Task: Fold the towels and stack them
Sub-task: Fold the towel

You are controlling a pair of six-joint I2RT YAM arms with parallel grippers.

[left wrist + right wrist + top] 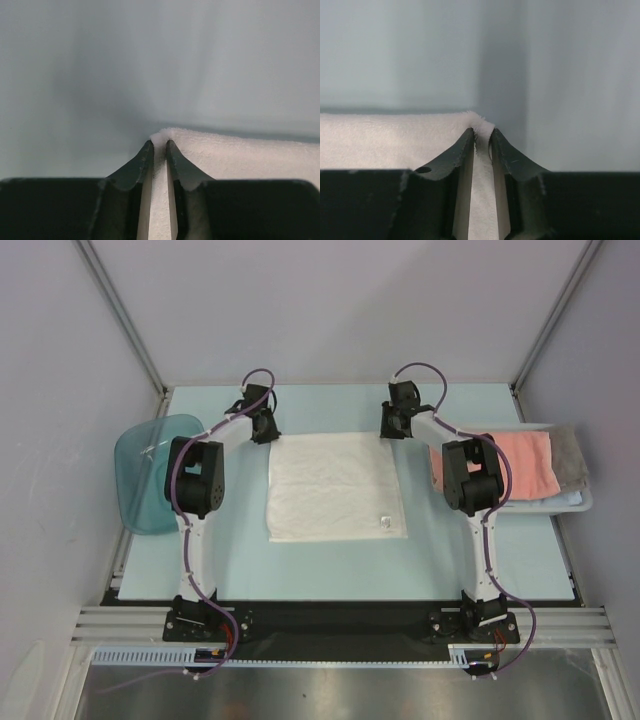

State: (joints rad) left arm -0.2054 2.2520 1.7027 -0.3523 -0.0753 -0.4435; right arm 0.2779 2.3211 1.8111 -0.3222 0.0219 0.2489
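A white towel (335, 487) lies flat in the middle of the table, a small label near its front right corner. My left gripper (265, 430) is shut on its far left corner, which shows pinched between the jaws in the left wrist view (160, 137). My right gripper (393, 426) is shut on its far right corner, seen in the right wrist view (483, 129). A salmon-pink towel (505, 464) and a grey towel (572, 456) lie at the right, in a white basket. Both corners sit low at the table surface.
A translucent blue tub (150, 475) lies at the table's left edge. The side towels rest on a white basket (584, 502) at the right edge. White walls enclose the table on three sides.
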